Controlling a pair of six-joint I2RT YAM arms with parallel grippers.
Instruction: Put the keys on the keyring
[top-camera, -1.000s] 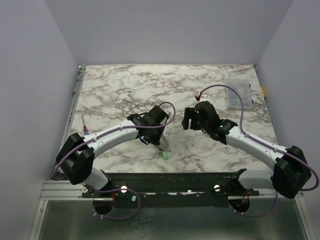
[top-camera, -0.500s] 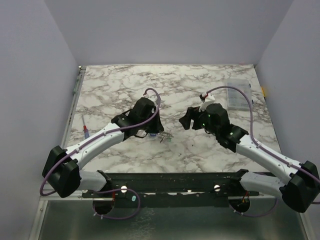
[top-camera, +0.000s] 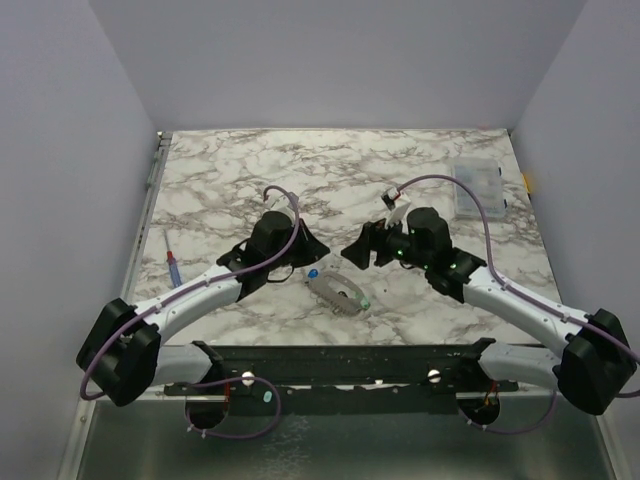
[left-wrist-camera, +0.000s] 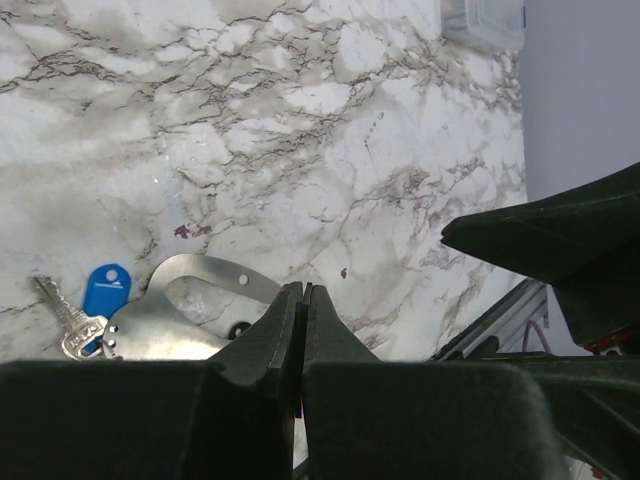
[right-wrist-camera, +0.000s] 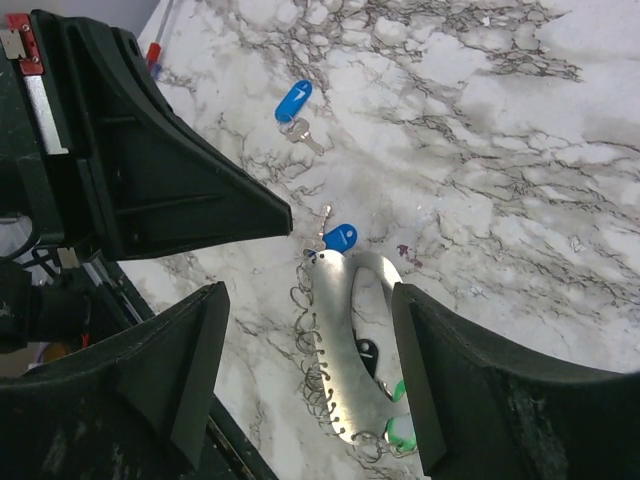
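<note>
The silvery keyring (right-wrist-camera: 345, 340) lies flat on the marble, with small wire loops along one edge. A blue key (right-wrist-camera: 340, 237) is at one end, a black key (right-wrist-camera: 367, 352) by its middle and a green key (right-wrist-camera: 400, 432) at the other end. A second blue key (right-wrist-camera: 293, 100) lies loose farther off. My right gripper (right-wrist-camera: 310, 290) is open and hovers above the ring, empty. My left gripper (left-wrist-camera: 303, 290) is shut and empty beside the ring (left-wrist-camera: 190, 320). In the top view the ring (top-camera: 335, 292) lies in front of and between the left gripper (top-camera: 310, 252) and the right gripper (top-camera: 352, 258).
A thin screwdriver (top-camera: 172, 265) with a red-and-blue handle lies at the left edge. A clear plastic compartment box (top-camera: 478, 188) stands at the back right. The black rail (top-camera: 340, 362) with the arm bases runs along the near edge.
The left gripper has drawn back and up, away from the keyring, which now lies flat in the open. The right gripper has moved left, over the ring.
</note>
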